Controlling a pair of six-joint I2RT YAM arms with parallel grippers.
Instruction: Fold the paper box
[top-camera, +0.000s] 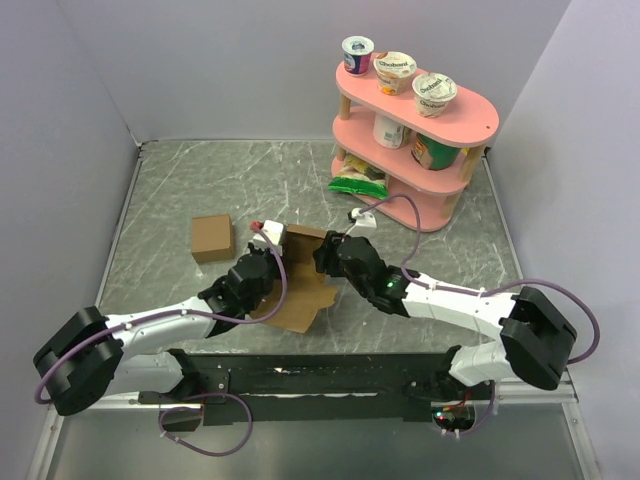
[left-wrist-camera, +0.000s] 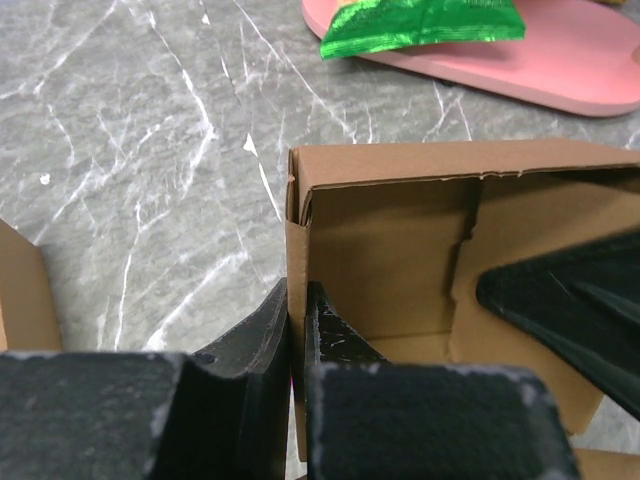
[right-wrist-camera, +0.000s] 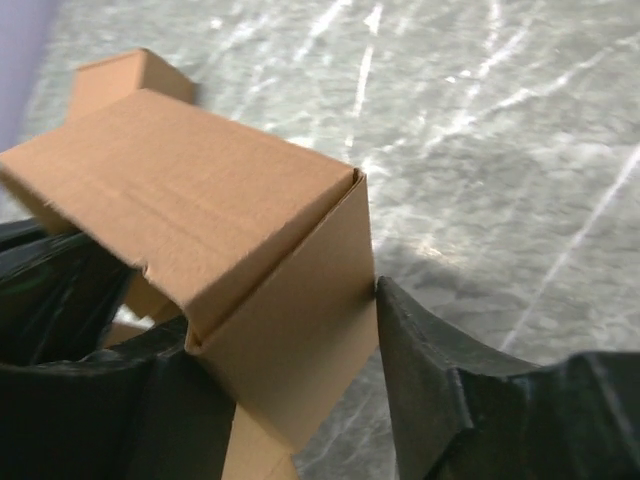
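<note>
Brown cardboard stands half folded in the middle of the grey marble surface (top-camera: 200, 180). It is the plain brown paper box (top-camera: 303, 300), and it sits right between our two arms. Some of its walls are up. One flat flap lies on the surface on the side near the arms.

Our left fingers (left-wrist-camera: 335, 340) are pressed together on the edge of the box's left wall, clamped on the paper box. We think this keeps the box from sliding or falling flat. Our right fingers (right-wrist-camera: 430, 380) stand apart, one on each side of another wall. The outer one touches the cardboard. We think they are there to pinch or push that wall into place. We cannot tell if they squeeze it.

From above, the black arms cover most of the standing walls, so we cannot count how many are up. In the right wrist view, the inner finger is dark under a flap. In the left wrist view, the bottom of the box is hidden behind the fingers.

A small neat brown cardboard cube (top-camera: 211, 237) sits well apart, to the left.
</note>
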